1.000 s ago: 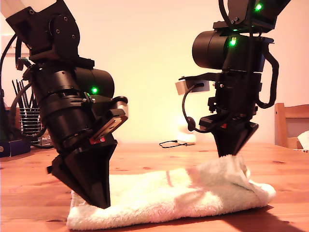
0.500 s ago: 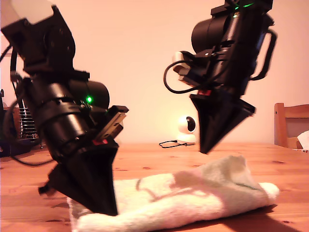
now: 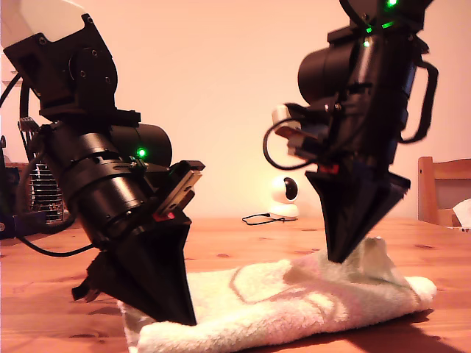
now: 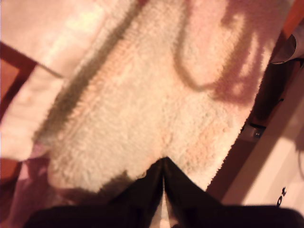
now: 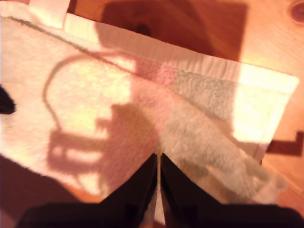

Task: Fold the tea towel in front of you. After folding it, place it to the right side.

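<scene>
The soft cream-white fluffy tea towel (image 3: 294,301) lies on the brown wooden table (image 3: 243,239), down at 6 o'clock in the exterior view. It is long and a bit lumpy.

My first claw (image 3: 184,318) is black and pointy. It comes down at about 7 o'clock in the exterior view, right on the near end of the towel. In the first wrist view its two sides (image 4: 164,164) are pressed together, with a thin bit of the towel (image 4: 142,109) pinched between them.

My second claw (image 3: 340,256) is at about 4 o'clock in the exterior view. Its tip hovers over the towel by a little bump that sticks up. In the second wrist view this claw (image 5: 158,156) is squeezed together too, and a fold of the towel (image 5: 95,95) runs past beyond its tip.

A small round white camera with a black face (image 3: 283,193) stands far back on the table, near the middle of the exterior view. A wooden chair (image 3: 441,184) is at 3 o'clock.
</scene>
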Tool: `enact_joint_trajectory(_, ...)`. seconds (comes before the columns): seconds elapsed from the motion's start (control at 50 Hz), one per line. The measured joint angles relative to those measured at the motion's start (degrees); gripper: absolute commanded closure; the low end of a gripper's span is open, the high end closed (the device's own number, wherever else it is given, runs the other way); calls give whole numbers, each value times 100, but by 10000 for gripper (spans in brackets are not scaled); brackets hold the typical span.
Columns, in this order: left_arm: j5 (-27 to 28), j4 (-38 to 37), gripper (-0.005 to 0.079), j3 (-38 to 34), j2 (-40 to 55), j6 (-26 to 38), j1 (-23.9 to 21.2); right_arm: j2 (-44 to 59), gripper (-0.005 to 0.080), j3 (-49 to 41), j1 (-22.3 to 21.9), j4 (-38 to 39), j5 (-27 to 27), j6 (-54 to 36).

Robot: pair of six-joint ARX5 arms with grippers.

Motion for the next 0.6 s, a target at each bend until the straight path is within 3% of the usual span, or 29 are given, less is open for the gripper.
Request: enact_joint_trajectory(0.6,192,101,764,-13,22,0,28,15,763,-940,-35,2129,389,146)
